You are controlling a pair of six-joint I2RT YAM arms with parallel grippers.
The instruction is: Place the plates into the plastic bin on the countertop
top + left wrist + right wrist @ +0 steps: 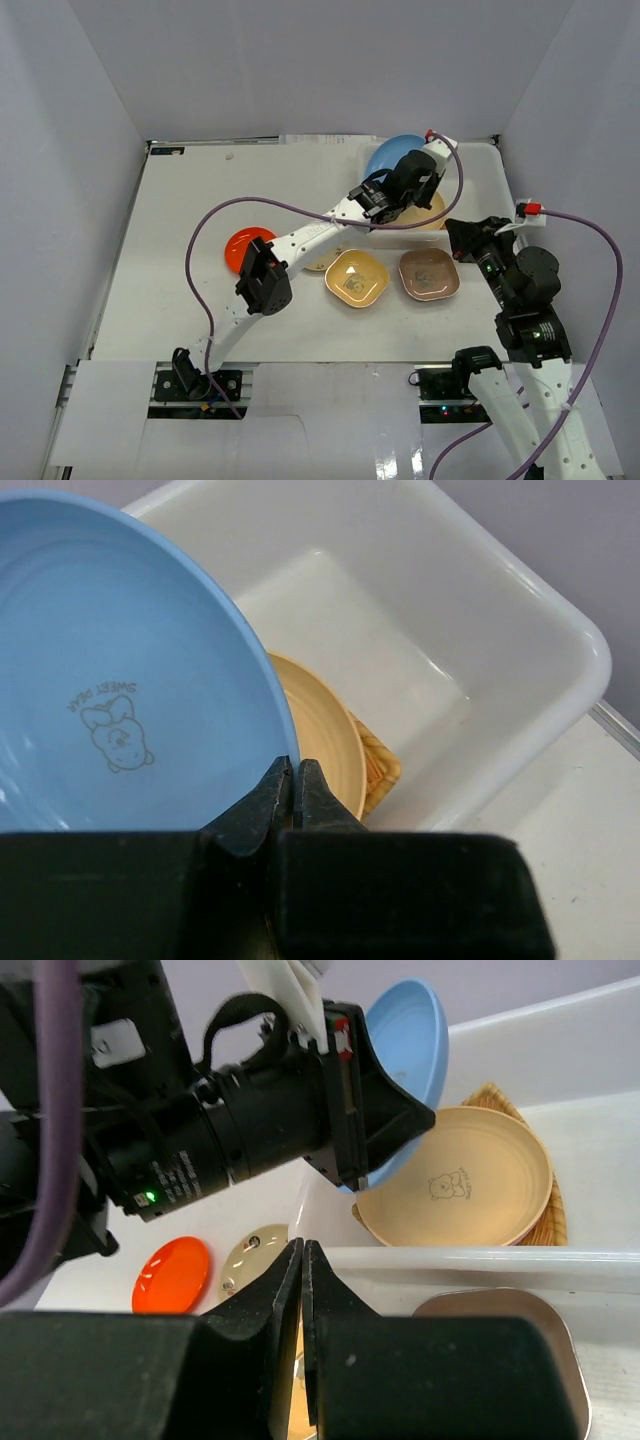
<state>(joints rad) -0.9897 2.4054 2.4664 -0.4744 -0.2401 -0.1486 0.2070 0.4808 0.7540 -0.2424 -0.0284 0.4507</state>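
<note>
My left gripper (402,180) is shut on the rim of the round blue plate (120,680) and holds it tilted over the white plastic bin (560,670). That plate also shows in the top view (393,153) and the right wrist view (412,1045). A tan-yellow plate (322,735) lies in the bin on an orange-tan patterned plate (380,767). My right gripper (303,1260) is shut and empty, just outside the bin's near wall (480,1258). On the countertop (180,200) lie an orange-red plate (246,248), a cream plate (322,262), a yellow rounded-square plate (357,277) and a pinkish-brown plate (429,274).
White walls stand around the countertop on three sides. The left arm (300,240) stretches diagonally over the cream plate. Purple cables (200,260) loop over the left side and off the right arm. The right arm (520,290) stands by the bin's near right corner.
</note>
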